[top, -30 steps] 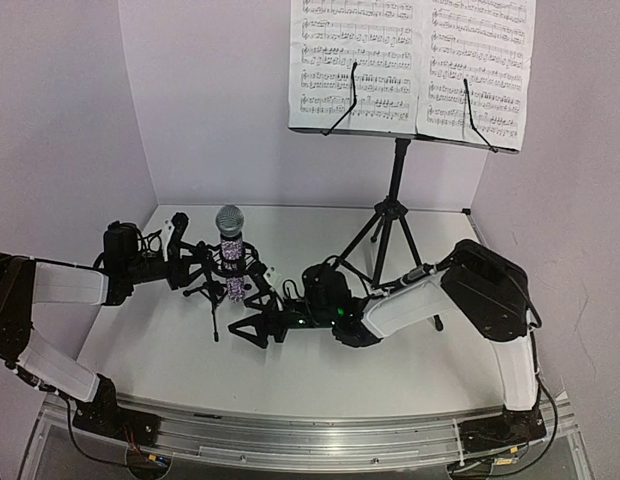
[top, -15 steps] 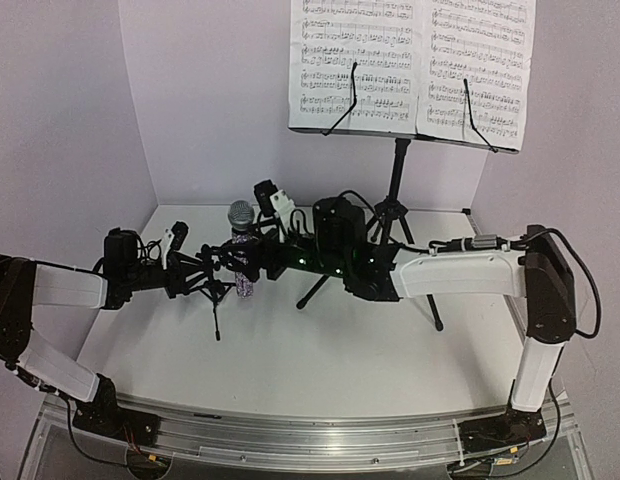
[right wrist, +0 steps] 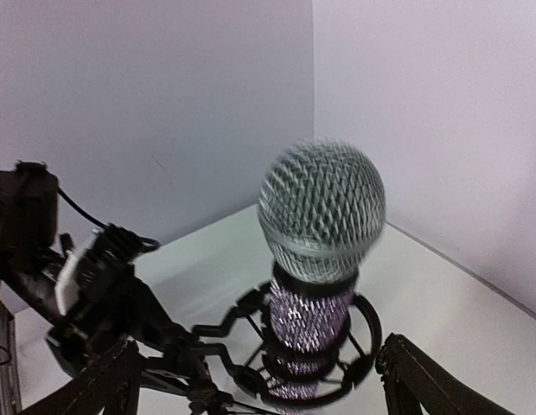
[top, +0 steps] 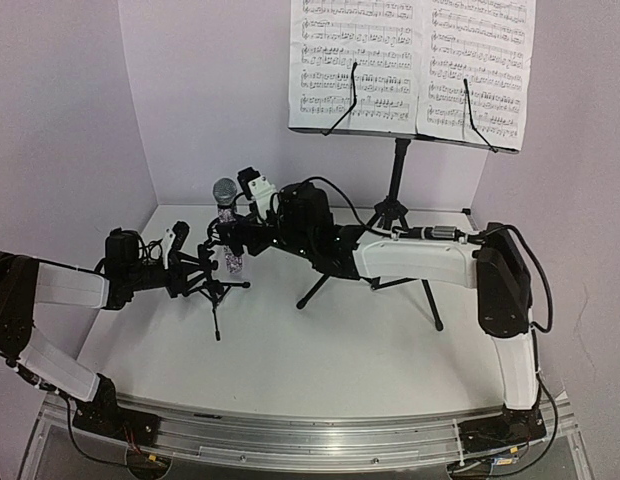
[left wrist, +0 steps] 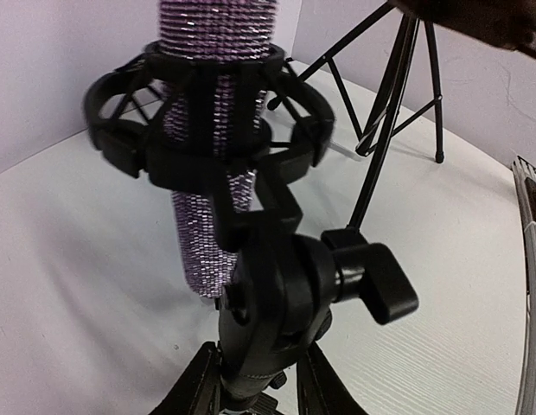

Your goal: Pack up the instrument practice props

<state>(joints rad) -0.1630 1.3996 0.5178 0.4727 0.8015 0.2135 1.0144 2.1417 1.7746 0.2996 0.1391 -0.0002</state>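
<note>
Left of centre from above, the microphone (top: pixel 226 193) sits in the mic stand (top: pixel 214 291) ring. Wrist views add: left gripper (left wrist: pixel 255 391) clamped on the stand's stem, right gripper (right wrist: pixel 264 380) spread wide around the microphone.

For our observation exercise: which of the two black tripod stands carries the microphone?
The small mic stand: its ring cradles the glittery microphone, while the tall music stand holds only sheet music.

Printed staves of notes on white sheet-music pages (top: pixel 355 60), set on tall black music stand (top: pixel 398 175), no words, numbers, labels or brands legible anywhere.
</note>
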